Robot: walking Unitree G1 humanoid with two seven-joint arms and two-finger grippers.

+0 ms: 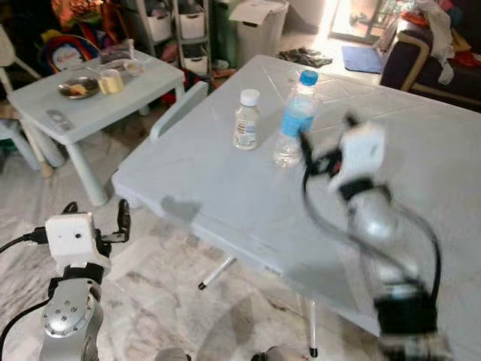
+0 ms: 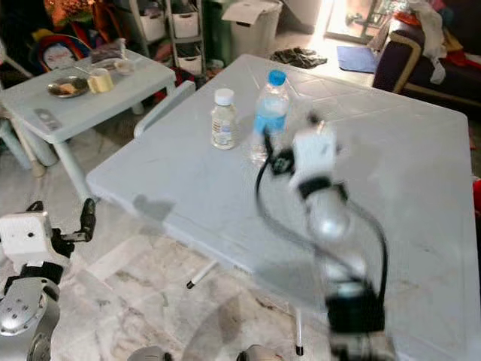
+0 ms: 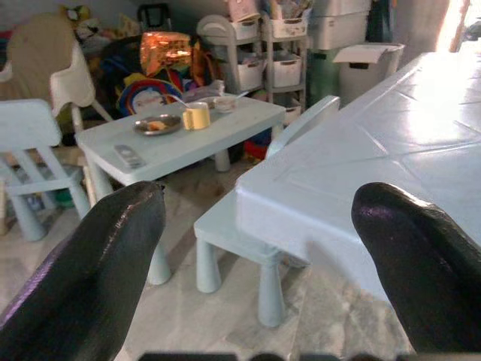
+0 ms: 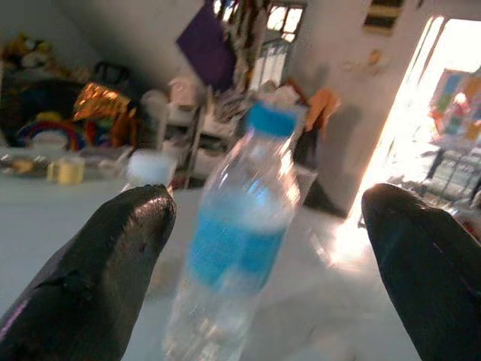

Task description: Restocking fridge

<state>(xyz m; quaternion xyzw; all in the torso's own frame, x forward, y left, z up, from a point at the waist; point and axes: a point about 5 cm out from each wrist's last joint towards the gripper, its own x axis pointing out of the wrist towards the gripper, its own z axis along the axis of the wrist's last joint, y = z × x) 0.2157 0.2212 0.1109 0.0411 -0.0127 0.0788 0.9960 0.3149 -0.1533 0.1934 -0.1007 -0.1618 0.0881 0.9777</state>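
The water bottle [image 1: 294,119] stands upright on the counter [image 1: 421,173], a small jar [image 1: 246,120] just beside it. The right hand [image 4: 263,248] is open, near the bottle. The left hand [image 3: 263,248], open, hangs beside the counter's edge.

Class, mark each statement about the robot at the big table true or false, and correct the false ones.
1. The water bottle has a blue cap. True.
2. The right hand is shut on the water bottle. False: its fingers are spread, the bottle between them, not gripped.
3. The small bottle with the white cap lies on its side. False: it stands upright on the big table.
4. The left hand is over the floor, beside the big table. True.
5. A yellow cup stands on the small table. True.
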